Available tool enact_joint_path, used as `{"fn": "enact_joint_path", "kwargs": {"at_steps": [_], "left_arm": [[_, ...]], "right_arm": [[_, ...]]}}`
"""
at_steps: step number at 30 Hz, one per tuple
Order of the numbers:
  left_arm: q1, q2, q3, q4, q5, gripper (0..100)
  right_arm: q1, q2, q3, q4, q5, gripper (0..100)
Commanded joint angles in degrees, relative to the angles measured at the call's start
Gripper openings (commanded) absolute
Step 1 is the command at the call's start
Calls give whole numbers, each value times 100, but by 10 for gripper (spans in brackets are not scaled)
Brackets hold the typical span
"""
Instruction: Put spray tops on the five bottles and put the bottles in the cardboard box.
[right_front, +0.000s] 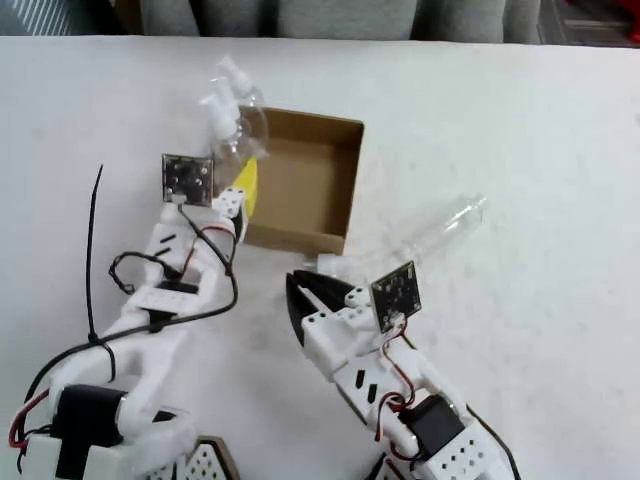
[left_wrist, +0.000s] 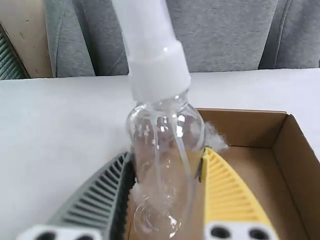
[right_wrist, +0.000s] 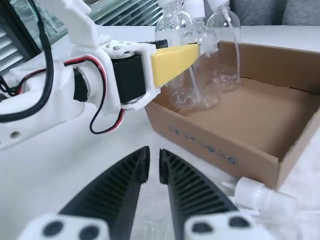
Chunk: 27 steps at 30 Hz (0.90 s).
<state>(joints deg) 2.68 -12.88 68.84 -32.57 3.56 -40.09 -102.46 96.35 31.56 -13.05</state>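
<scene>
- A white table (right_front: 540, 130) is seen, carrying both arms and everything else.
- The left arm (right_front: 150, 300) is stretched towards the left wall of the cardboard box (right_front: 352, 185). The right arm (right_front: 380, 380) is set just in front of the box's near wall.
- The cardboard box is placed open near the middle of the table, with most of its floor bare.
- A clear bottle (left_wrist: 165, 150) is held roughly upright at the box's left wall, with its base over the box edge.
- A second clear bottle (right_wrist: 226, 45) is stood inside the box, close behind the held one.
- Another clear bottle (right_front: 440, 228) is laid on its side on the table, just right of the box.
- The left gripper (left_wrist: 167, 160) is closed around the held bottle, with the grey finger on one side and the yellow finger on the other.
- The right gripper (right_wrist: 154, 152) is held low over the table, its black fingers parted by a narrow slit and nothing between them.
- A white spray top (left_wrist: 157, 65) is fitted on the held bottle.
- A further spray top (right_wrist: 257, 195) is found at the lying bottle's end nearer the box; whether it is screwed on cannot be told.
</scene>
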Motion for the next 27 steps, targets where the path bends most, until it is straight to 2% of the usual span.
{"fn": "enact_joint_path", "kwargs": {"at_steps": [1,27], "left_arm": [[-75,-40,-105,-176,79,23],[-295,-4,246,-176,88,22]], "right_arm": [[-22,-31,53,22,9,15],[-22,-31,53,22,9,15]]}}
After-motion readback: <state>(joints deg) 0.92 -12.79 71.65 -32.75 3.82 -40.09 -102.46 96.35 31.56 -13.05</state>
